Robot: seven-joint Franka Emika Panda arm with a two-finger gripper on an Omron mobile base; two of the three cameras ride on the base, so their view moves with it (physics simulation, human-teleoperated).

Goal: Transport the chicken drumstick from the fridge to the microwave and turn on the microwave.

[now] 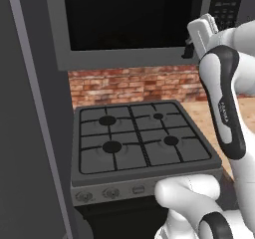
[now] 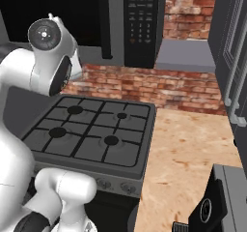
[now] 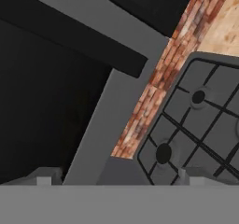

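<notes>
Left base view: the microwave (image 1: pixel 129 24) hangs above the gas stove (image 1: pixel 142 141), its long axis running left to right, the dark door facing the camera and the button panel (image 1: pixel 226 6) at its right end. The white arm (image 1: pixel 224 103) rises at right, its hand lifted to the microwave's lower right corner.

Right base view: the microwave's black panel (image 2: pixel 140 25) stands upright over a brick wall (image 2: pixel 154 88); a wooden counter (image 2: pixel 188 149) lies just right of the stove (image 2: pixel 91 132).

Hand view: the claw (image 3: pixel 116 177) stands wide apart, holding nothing, its fingertips (image 3: pixel 44 178) low in frame before the microwave's grey lower frame (image 3: pixel 112 111), with stove burners (image 3: pixel 163 153) beyond.
</notes>
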